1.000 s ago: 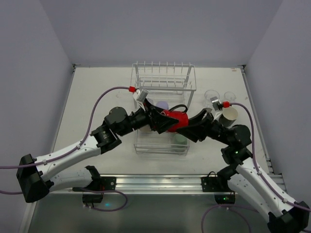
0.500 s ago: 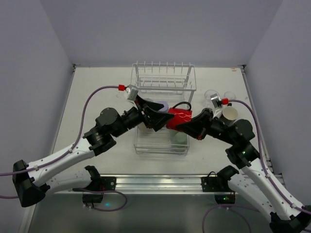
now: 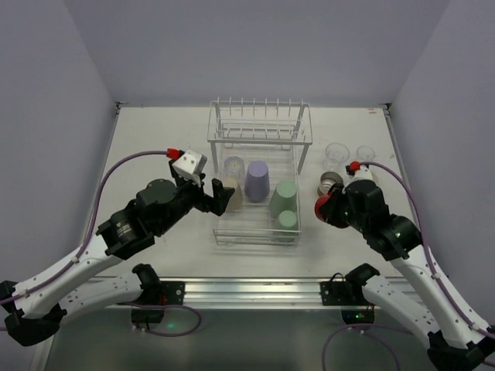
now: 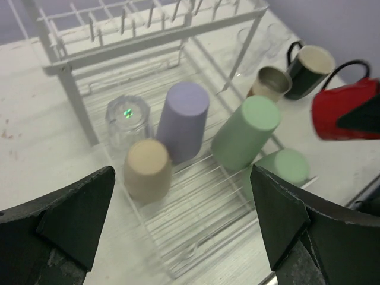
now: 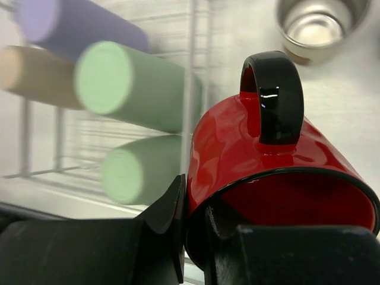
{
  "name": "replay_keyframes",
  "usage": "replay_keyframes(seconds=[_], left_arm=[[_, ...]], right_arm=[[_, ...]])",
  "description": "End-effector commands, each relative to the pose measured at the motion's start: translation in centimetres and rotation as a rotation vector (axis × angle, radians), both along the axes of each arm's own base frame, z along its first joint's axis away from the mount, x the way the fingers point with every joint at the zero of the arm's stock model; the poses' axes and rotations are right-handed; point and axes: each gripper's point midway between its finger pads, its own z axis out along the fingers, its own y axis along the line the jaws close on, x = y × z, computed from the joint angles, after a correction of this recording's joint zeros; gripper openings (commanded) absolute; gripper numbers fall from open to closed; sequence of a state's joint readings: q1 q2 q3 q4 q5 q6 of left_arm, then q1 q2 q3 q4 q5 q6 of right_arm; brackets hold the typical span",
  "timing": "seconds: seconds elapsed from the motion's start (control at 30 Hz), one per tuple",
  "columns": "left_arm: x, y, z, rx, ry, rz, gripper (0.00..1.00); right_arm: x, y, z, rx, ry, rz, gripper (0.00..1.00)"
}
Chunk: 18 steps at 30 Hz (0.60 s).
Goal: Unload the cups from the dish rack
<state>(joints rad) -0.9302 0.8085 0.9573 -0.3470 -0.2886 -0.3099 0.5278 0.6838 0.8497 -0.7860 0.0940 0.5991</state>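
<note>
The left gripper has drawn back from the middle of the dish rack, where it met the other arm a second ago. It now hangs over the rack's edge at 9 o'clock, its fingers spread wide with nothing between them.

With both arms gone from above it, the basket's load is uncovered. A tan cup lies at about 8 o'clock, right under the left gripper. A clear tumbler stands just beyond it, and a lavender cup is near the centre. Two pale green cups sit at 4 to 5 o'clock, the nearer one against the front wire.

The red mug, over the middle of the basket half a second ago, is now outside the rack at 3 o'clock, above the table. The right gripper is clamped on its rim, one finger outside the wall and the other inside, the black handle facing the wrist camera.

Past the mug at 2 o'clock stands a steel cup, with a black mug beside it. Two clear tumblers stand farther back at 1 o'clock.
</note>
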Motion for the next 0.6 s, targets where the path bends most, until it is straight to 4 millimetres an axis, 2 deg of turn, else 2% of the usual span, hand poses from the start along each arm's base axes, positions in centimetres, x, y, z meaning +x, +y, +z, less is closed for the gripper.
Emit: replay_keyframes(seconds=[0.0,0.03,0.07,0.13,0.17,0.27,0.43,0.5,0.57], left_arm=[[0.3,3.9,-4.8,0.206,0.014,0.105,1.0],[0.3,4.1,-5.2,0.208,0.011,0.11,1.0],[0.3,4.3,-6.0,0.219,0.015,0.115,1.0],[0.2,4.6,-5.9,0.209,0.004,0.123,1.0],[0.2,4.7,-5.9,0.2,0.003,0.129,1.0],[-0.3,5.1,-6.2,0.179,-0.001,0.127,1.0],[-0.6,5.3,-6.4,0.167,0.0,0.122,1.0],[-0.6,5.2,-6.5,0.166,0.002,0.119,1.0],[-0.6,5.1,-6.6,0.165,0.005,0.113,1.0]], right_arm=[[0.6,-2.5,-0.4,-0.135,0.038,-0.09,0.0],[0.8,-2.4,-1.0,-0.148,0.065,-0.093,0.0],[1.2,-2.2,-2.5,-0.185,0.123,-0.096,0.0],[1.9,-2.7,-4.2,-0.231,0.169,-0.123,0.0],[2.4,-2.6,-5.9,-0.258,0.217,-0.121,0.0],[3.4,-2.2,-8.9,-0.279,0.293,-0.115,0.0],[4.9,-1.8,-10.8,-0.292,0.326,-0.121,0.01],[5.3,-1.8,-11.5,-0.303,0.343,-0.121,0.02],[5.4,-1.6,-12.1,-0.31,0.356,-0.113,0.09]])
